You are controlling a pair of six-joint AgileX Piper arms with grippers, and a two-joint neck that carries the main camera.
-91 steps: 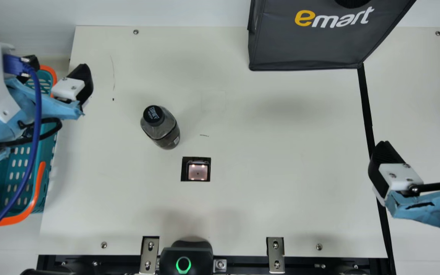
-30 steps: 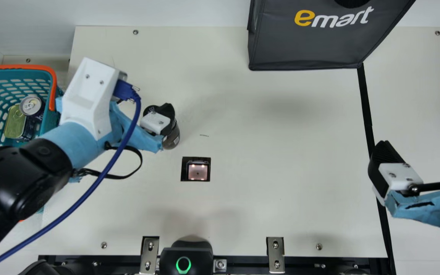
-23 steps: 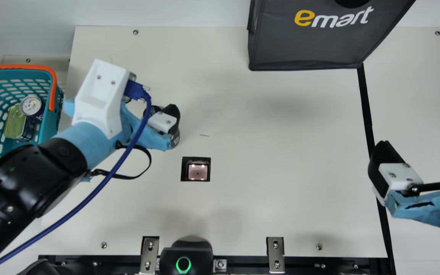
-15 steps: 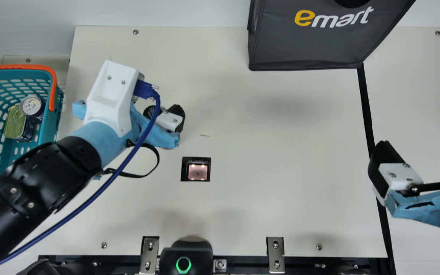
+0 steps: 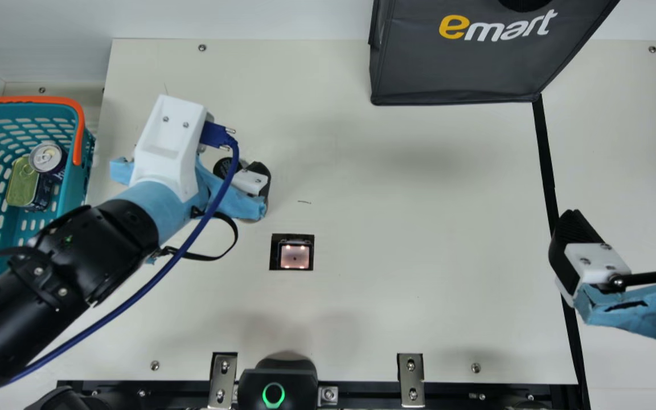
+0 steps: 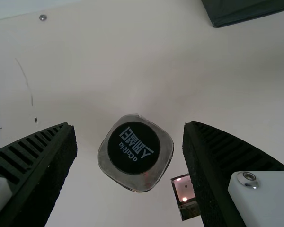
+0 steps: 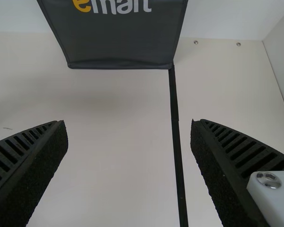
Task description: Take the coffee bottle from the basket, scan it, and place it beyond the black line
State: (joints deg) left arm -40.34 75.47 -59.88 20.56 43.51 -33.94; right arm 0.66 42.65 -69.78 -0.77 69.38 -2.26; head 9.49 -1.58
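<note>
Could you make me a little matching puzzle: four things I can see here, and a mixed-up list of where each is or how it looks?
1. Bottle
2. Round can
3. Bag
4. Scanner

A. Glowing pinkish in a black square
B. In the basket
C. Between the two fingers of the open left claw
D. At one end of the black line

Pairs: 1-C, 2-B, 3-D, 4-A

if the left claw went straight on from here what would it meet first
Likely the coffee bottle, which shows in the middle of the open left claw, though the depth is unclear.
</note>
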